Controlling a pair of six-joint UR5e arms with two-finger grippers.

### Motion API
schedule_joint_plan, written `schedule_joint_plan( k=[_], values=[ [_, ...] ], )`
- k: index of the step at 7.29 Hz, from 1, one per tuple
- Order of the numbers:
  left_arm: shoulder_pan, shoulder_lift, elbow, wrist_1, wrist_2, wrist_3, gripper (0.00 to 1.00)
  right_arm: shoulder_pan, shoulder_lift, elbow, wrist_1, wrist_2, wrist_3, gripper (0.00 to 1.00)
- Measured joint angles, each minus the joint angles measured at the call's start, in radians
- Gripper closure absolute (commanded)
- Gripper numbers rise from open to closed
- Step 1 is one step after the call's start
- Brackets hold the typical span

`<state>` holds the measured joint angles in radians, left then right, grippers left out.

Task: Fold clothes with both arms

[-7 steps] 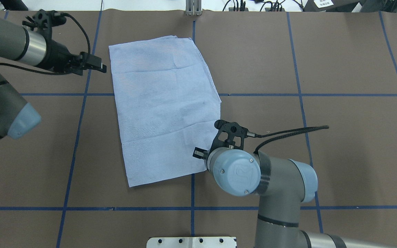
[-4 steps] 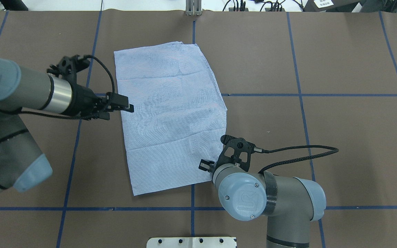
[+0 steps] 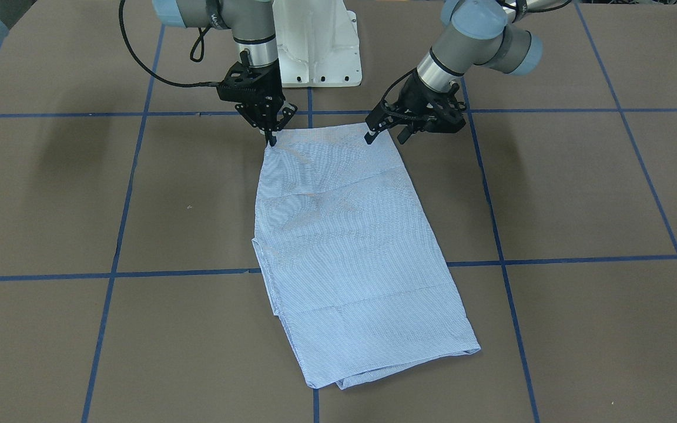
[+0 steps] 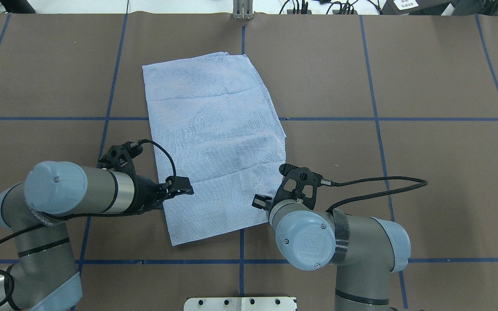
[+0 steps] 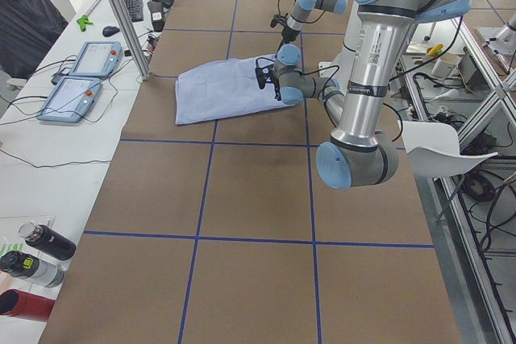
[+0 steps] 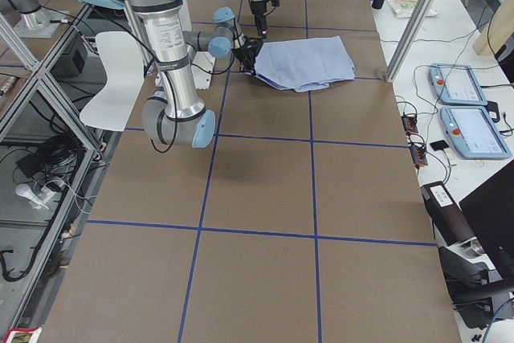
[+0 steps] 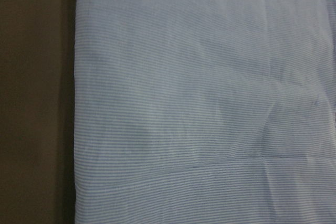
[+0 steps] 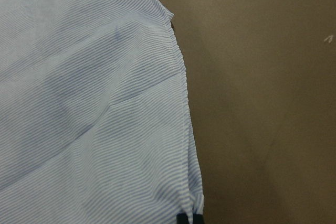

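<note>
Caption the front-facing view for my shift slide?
Folded striped shirt on the brown table; right gripper pinches one robot-side corner, left gripper open at the other.

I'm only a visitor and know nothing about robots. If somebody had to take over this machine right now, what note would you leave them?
Right gripper: shut on a corner of the shirt, at the end nearest the robot.
Left gripper: open, at the other corner of that end, not gripping as far as I can tell.
Shirt: flat on the brown table, a long rectangle, no sleeves or collar showing.
Done: the lengthwise folds, it seems.
Left: probably close the left gripper, then lift both corners and fold toward the far end.
</note>
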<state>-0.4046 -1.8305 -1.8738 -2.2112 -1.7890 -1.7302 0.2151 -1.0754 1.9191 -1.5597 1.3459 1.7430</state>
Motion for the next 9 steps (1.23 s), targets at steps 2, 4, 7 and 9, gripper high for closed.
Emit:
schedule_joint_plan(
  k=[2, 4, 7, 9],
  values=[
    [0.043, 0.000, 0.004, 0.024, 0.028, -0.037, 0.00, 0.003, 0.002, 0.000, 0.001, -0.002, 0.000, 0.64],
    [0.066, 0.001, 0.010, 0.036, 0.033, -0.047, 0.08, 0.005, 0.004, 0.001, 0.001, -0.002, 0.000, 0.64],
    [0.106, -0.002, 0.012, 0.061, 0.065, -0.080, 0.12, 0.007, 0.006, 0.004, 0.001, -0.002, 0.000, 0.64],
    [0.116, -0.002, 0.013, 0.080, 0.075, -0.083, 0.16, 0.007, 0.006, 0.005, 0.000, -0.002, 0.000, 0.64]
  ],
)
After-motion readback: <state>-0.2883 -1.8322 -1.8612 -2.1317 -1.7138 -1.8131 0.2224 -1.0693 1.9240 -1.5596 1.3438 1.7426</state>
